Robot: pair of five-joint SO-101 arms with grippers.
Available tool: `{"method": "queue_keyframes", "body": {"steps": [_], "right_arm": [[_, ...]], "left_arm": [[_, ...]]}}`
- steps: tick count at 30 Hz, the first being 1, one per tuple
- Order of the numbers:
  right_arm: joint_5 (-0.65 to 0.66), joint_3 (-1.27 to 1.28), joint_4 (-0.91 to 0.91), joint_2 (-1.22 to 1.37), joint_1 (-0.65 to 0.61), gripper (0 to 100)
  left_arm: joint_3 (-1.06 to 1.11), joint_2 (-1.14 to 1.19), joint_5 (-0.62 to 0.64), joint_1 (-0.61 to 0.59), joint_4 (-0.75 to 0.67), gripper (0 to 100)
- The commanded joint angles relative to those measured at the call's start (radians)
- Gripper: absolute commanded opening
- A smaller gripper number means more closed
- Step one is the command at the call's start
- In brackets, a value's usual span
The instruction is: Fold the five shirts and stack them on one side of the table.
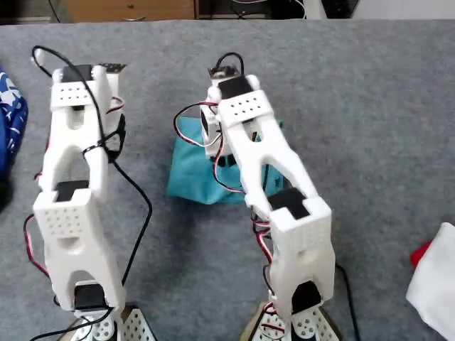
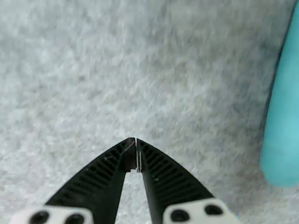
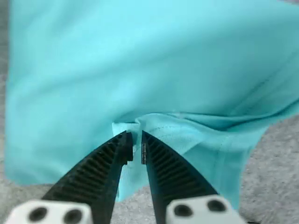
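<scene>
Centrally on the grey felt table (image 1: 370, 106) lies a teal shirt (image 1: 192, 170), a compact folded patch, w/ the right arm (image 1: 277, 185) stretched over it. The right gripper (image 3: 137, 140) is clenched on a fold at the shirt's edge, its black ribbed fingers nearly meeting w/ cloth between the tips. The left arm (image 1: 71, 185) stands beside the shirt, apart from it. The left gripper (image 2: 135, 142) is clenched tight, tips touching, grasping nothing, above bare felt near the teal shirt's edge. On the left arm's side, at the table edge: a blue patterned shirt (image 1: 11, 121). At the opposite edge: a white cloth (image 1: 437, 284) w/ a red item (image 1: 421, 252) just beside it.
</scene>
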Motion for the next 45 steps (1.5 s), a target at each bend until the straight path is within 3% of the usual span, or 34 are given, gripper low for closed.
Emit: {"method": "queue_keyframes", "body": {"steps": [1, 12, 19, 26, 33, 45], "right_arm": [[-0.017, -0.058, -0.006, 0.030, -0.012, 6.2], [-0.043, -0.079, -0.005, 0.051, -0.045, 6.3], [-0.044, -0.225, 0.137, 0.058, -0.042, 6.3], [-0.064, -0.223, 0.141, 0.054, -0.058, 6.5], [-0.063, -0.220, 0.143, 0.053, -0.076, 21.8], [-0.064, -0.232, 0.103, 0.191, -0.076, 13.7]], "left_arm": [[0.072, -0.128, -0.043, -0.023, 0.009, 2], [0.114, -0.159, -0.084, -0.043, 0.009, 2], [0.114, -0.159, -0.084, -0.044, 0.009, 2], [0.110, -0.168, -0.083, -0.046, 0.009, 2], [0.107, -0.168, -0.089, -0.112, 0.009, 2], [0.114, -0.168, -0.127, -0.195, 0.011, 2]]}}
